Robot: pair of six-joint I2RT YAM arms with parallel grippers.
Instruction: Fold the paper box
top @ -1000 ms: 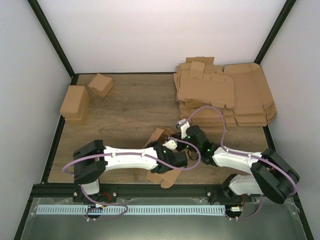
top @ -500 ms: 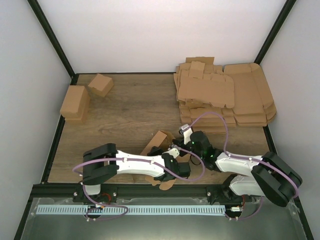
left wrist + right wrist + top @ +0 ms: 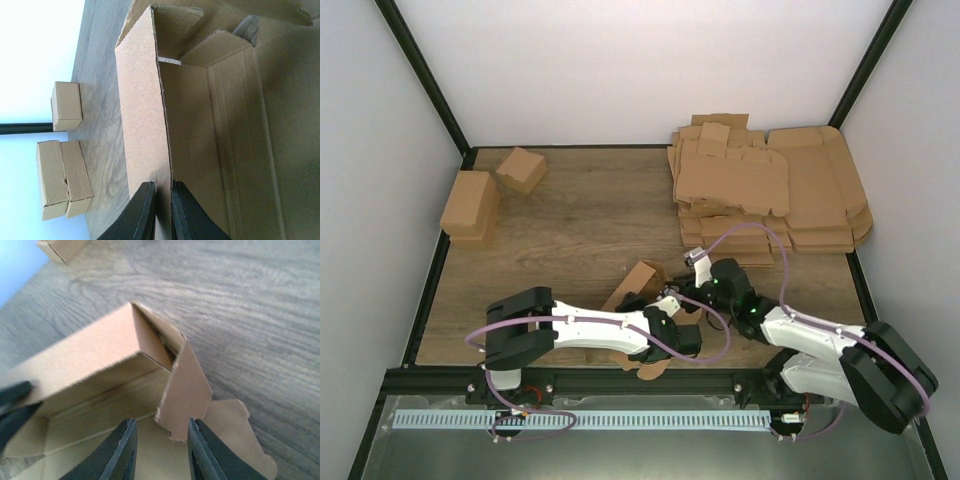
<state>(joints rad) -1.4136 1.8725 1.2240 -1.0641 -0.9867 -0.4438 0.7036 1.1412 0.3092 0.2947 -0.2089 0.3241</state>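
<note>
The paper box [image 3: 638,279] is a half-folded brown cardboard piece near the table's front middle, mostly hidden under both arms. In the left wrist view its long side wall [image 3: 142,115] stands upright, and my left gripper [image 3: 163,210] is shut on that wall's edge. In the right wrist view the box [image 3: 85,360] shows a raised wall and a loose side flap [image 3: 186,390]. My right gripper [image 3: 161,452] is open, its fingers either side of that flap's lower edge, not gripping it. From above, the right gripper [image 3: 692,290] sits just right of the box.
A big heap of flat cardboard sheets [image 3: 770,190] lies at the back right. Three folded cartons [image 3: 470,205] [image 3: 521,169] stand at the back left, also seen in the left wrist view [image 3: 65,177]. The table's front edge is right in front of the box.
My left gripper has barely moved, and the box is in about the same place. The right arm has drawn back a little to the right, its gripper opening.
</note>
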